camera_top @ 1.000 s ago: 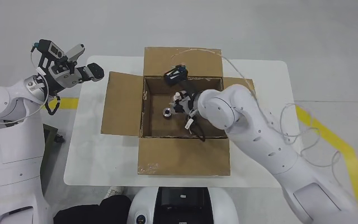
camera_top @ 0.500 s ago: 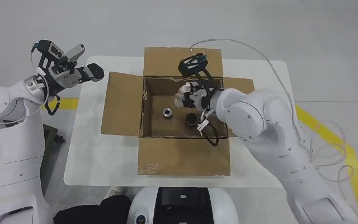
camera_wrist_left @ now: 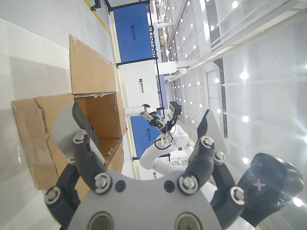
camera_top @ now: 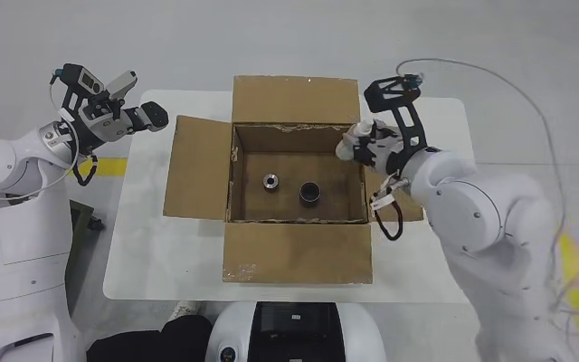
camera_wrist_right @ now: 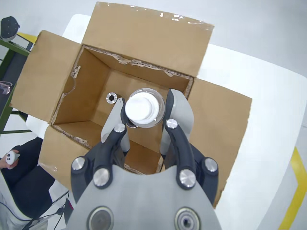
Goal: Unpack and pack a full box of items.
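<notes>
Right hand: clamping white-capped clear jar, hovering over the box's right wall, right of frame centre.
Left hand: gaping wide, gripping nothing, hanging upper left of frame.
Box: sitting open mid-frame on desk.
Inside box: metal ring and black ring lying near each other, not touching.

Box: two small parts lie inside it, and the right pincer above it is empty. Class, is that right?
No. The right pincer is not empty: it is shut on a white container, as the right wrist view shows. The rest holds.
</notes>
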`<state>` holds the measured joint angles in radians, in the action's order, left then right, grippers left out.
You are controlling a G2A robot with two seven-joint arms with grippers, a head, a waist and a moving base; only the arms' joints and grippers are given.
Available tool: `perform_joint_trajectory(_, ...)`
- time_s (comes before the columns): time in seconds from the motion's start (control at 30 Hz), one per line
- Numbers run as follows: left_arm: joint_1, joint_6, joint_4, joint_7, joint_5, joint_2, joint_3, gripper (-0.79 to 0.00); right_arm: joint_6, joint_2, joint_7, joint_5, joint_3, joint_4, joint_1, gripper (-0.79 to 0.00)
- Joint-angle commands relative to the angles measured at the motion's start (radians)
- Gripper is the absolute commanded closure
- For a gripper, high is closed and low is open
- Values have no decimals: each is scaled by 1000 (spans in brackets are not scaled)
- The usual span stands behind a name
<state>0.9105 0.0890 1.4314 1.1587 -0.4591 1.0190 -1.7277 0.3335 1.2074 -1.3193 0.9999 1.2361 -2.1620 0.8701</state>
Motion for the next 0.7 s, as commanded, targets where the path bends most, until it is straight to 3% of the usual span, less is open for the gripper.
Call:
perform_joint_trajectory(0.0, 0, 0, 0, 0, 0, 0, 0, -785, -11, -6, -5, 15, 47, -8, 26, 0)
perform_joint_trajectory(0.33, 0, 0, 0, 0, 0, 0, 0, -785, -79, -30, 15, 13, 260, -28, 159, 0)
perform_joint_trajectory(0.67, 0, 0, 0, 0, 0, 0, 0, -785, -134, -44, 110, -35, 428, -3, 294, 0)
